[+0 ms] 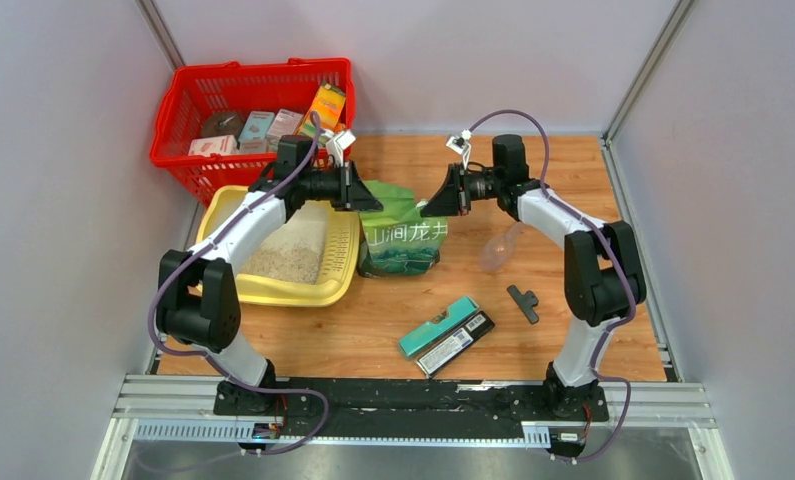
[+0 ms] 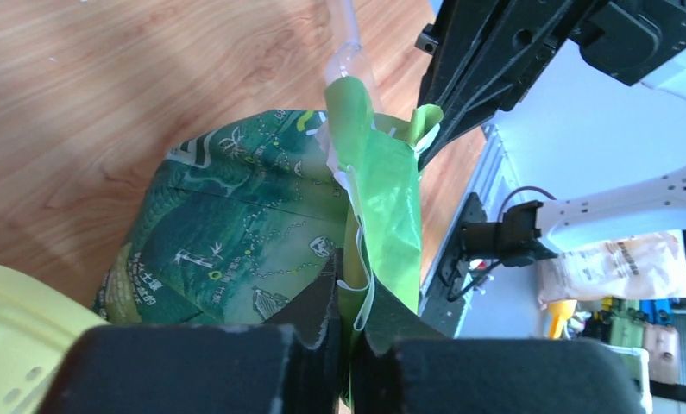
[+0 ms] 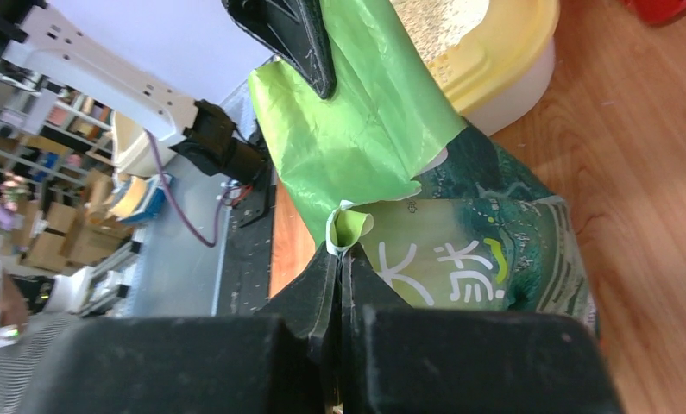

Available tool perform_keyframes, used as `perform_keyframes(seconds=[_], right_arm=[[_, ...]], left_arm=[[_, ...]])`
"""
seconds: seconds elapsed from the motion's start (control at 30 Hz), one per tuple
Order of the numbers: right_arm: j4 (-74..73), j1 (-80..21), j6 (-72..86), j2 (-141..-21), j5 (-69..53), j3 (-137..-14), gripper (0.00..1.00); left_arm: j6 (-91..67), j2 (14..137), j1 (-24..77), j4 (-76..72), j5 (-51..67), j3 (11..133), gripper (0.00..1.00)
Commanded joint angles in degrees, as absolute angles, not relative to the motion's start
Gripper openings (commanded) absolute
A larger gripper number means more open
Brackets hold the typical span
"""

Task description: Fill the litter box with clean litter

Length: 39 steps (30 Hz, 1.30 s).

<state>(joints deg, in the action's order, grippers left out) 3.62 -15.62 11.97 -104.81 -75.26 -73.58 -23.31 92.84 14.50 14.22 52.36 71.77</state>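
Note:
The pale-yellow litter box (image 1: 345,262) sits at the left, with beige clean litter (image 1: 285,262) spread inside; both also show in the right wrist view, litter box (image 3: 512,60) and litter (image 3: 434,21). A green printed bag (image 1: 403,240) stands upright just to the right of the box. My left gripper (image 1: 369,199) is shut on the bag's light-green top flap (image 2: 382,198), pinching it from the left. My right gripper (image 1: 429,207) is shut on the flap's other corner (image 3: 349,226). The top of the bag (image 3: 477,250) is stretched between the two grippers.
A red mesh basket (image 1: 178,120) of packets stands behind the litter box. A translucent scoop (image 1: 498,250) lies right of the bag. A black T-shaped piece (image 1: 523,301) and two flat boxes, teal (image 1: 436,326) and black (image 1: 458,343), lie nearer the front.

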Motion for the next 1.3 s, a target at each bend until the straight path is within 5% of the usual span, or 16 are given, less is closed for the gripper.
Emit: perform_keyframes(seconds=[0.0, 0.33, 0.67, 0.8, 0.9, 1.27], right_arm=[[0.5, -13.4, 17.7, -104.9, -85.2, -78.0, 0.00], [-43.7, -13.8, 11.3, -115.2, -91.3, -94.0, 0.00], [-49.9, -11.6, 14.8, -113.8, -93.6, -93.9, 0.00], [-54.0, -11.4, 10.7, -114.0, -92.7, -96.9, 0.00], [-54.9, -11.5, 9.8, -114.1, -91.5, -96.6, 0.00], [-54.9, -11.5, 7.6, -113.5, -90.7, -96.4, 0.00]], left_arm=[[-28.5, 93.4, 13.3, 14.4, 55.5, 72.9, 0.01], [-33.9, 99.7, 11.4, 25.0, 58.4, 78.3, 0.00], [-33.2, 101.5, 11.3, 27.2, 57.6, 79.6, 0.00], [-34.4, 100.2, 11.4, 23.8, 61.2, 79.1, 0.41], [-33.6, 98.7, 11.4, 25.2, 63.8, 78.6, 0.48], [-37.4, 96.2, 13.0, 21.2, 67.3, 71.5, 0.51]])
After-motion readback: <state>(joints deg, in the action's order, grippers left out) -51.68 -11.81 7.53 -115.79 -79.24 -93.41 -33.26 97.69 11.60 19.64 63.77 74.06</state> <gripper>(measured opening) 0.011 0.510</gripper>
